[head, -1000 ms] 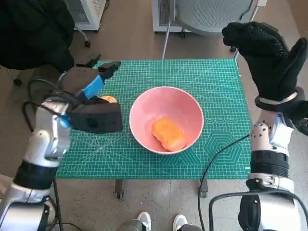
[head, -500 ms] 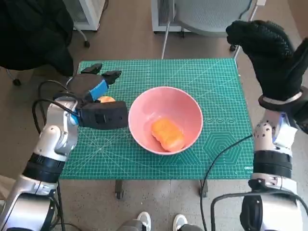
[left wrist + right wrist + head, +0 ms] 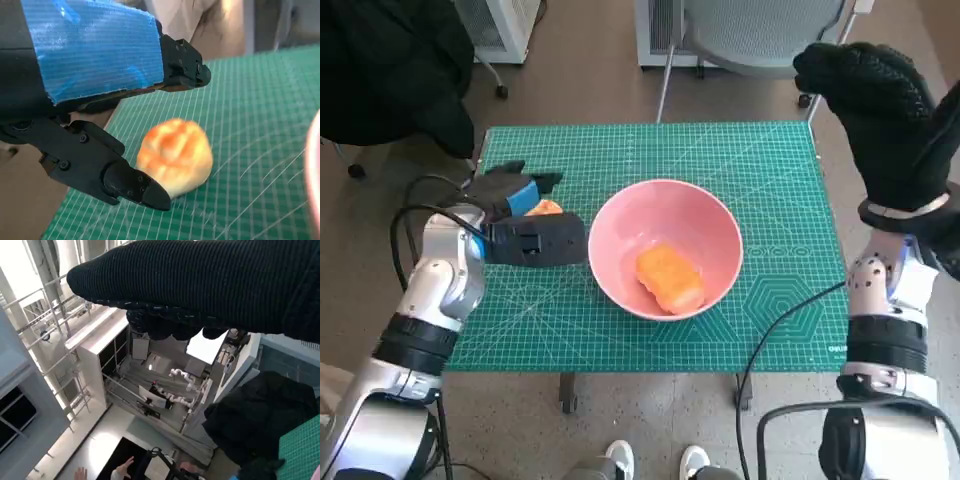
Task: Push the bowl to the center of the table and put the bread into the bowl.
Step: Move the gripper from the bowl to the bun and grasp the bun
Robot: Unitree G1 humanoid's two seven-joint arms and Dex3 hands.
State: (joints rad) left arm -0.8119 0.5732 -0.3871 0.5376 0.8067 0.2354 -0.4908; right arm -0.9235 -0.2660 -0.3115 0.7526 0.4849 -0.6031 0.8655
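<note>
I have the left robot hand (image 3: 510,190) at the second bread (image 3: 545,208), which lies on the green surface (image 3: 770,180) just left of the bowl (image 3: 665,250). The bowl sits about mid-surface and already has one orange piece (image 3: 670,280) in it, so I judge the push done and this pick the step in hand.

In the left wrist view the bread (image 3: 175,155) sits between the black fingers (image 3: 130,182), one low beside it, the others arched over the top. The fingers are apart and hold nothing; I cannot tell whether the lower one touches the crust.

To do this well I would lower the robot hand until the bread sits deep between the fingers, then close slowly, since the roll looks soft and could squash or squirt out sideways. I would lift straight up before moving toward the bowl, to clear its near rim, which stands close by.

The left forearm reaches in from the near left corner, wrist bent inward. The right robot hand (image 3: 880,110) is raised high beyond the far right corner, fingers loosely spread, holding nothing.
</note>
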